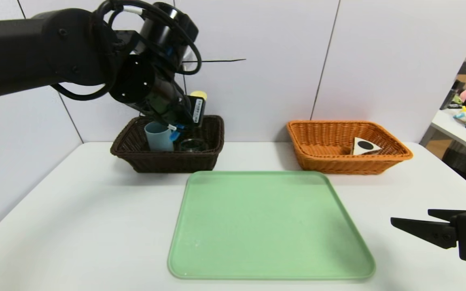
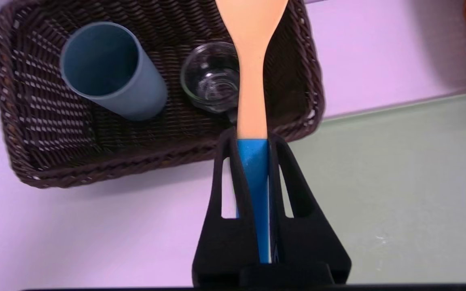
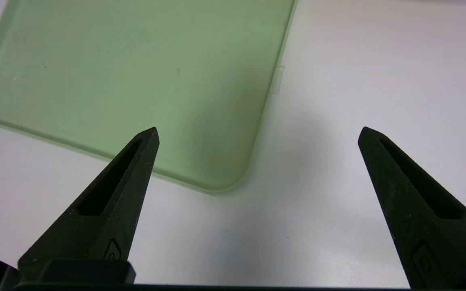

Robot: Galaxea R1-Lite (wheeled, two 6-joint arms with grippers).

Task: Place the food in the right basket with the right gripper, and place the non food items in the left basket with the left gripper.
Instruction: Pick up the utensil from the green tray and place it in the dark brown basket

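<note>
Over the dark left basket (image 1: pixel 172 162), the left gripper (image 2: pixel 252 139) pinches the spatula (image 2: pixel 252 101) by its blue handle, its long axis running out beyond the fingertips above the basket it must drop into.

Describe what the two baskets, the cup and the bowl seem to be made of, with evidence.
Dark basket and orange basket: woven, perhaps wicker or plastic imitation; the strands show.
Cup: probably plastic, smooth and matt; opaque, soft highlights.
Bowl: clear and glossy, glass or clear plastic; the weave shows through.
</note>
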